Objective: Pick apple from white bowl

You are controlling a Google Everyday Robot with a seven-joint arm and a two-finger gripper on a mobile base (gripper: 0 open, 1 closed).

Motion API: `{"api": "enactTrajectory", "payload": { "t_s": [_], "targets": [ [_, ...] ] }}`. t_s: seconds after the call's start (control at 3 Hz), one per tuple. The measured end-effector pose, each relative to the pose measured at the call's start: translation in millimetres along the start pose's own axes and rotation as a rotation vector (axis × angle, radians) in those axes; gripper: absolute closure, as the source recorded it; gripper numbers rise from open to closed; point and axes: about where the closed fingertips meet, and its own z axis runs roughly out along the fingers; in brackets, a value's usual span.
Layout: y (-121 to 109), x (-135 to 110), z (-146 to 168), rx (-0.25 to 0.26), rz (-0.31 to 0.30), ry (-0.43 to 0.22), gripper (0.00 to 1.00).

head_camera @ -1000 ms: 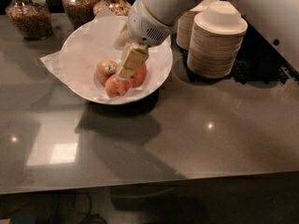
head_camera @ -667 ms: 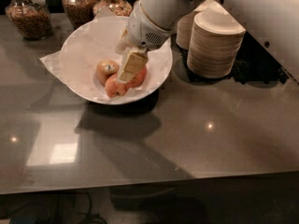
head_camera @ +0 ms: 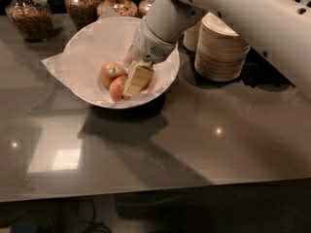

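The white bowl (head_camera: pixel 87 47), wide and lined with crinkled white paper, stands at the back left of the dark table. Three reddish-yellow apples lie in its bottom: one with a sticker (head_camera: pixel 111 74), one in front of it (head_camera: pixel 118 88), and one mostly hidden under the gripper, with only a red edge (head_camera: pixel 148 83) showing. My gripper (head_camera: pixel 137 80), cream-coloured below a white wrist, is down inside the bowl. It sits on the right-hand apple and beside the front one.
A tall stack of beige disposable bowls (head_camera: pixel 221 47) stands right of the white bowl, with a second stack (head_camera: pixel 192 35) behind it. Glass jars of snacks (head_camera: pixel 31 13) line the table's back edge. My white arm (head_camera: pixel 252 18) reaches in from the upper right.
The gripper has moved down and deeper into the bowl, from above the apples to among them, now covering the right-hand apple. The bowl and the other apples have not moved.
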Motion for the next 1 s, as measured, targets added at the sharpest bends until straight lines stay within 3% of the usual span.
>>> {"api": "enactTrajectory", "payload": {
  "t_s": [1.0],
  "targets": [
    [15.6, -2.0, 33.0, -0.066, -0.01, 0.041, 0.41]
  ]
}}
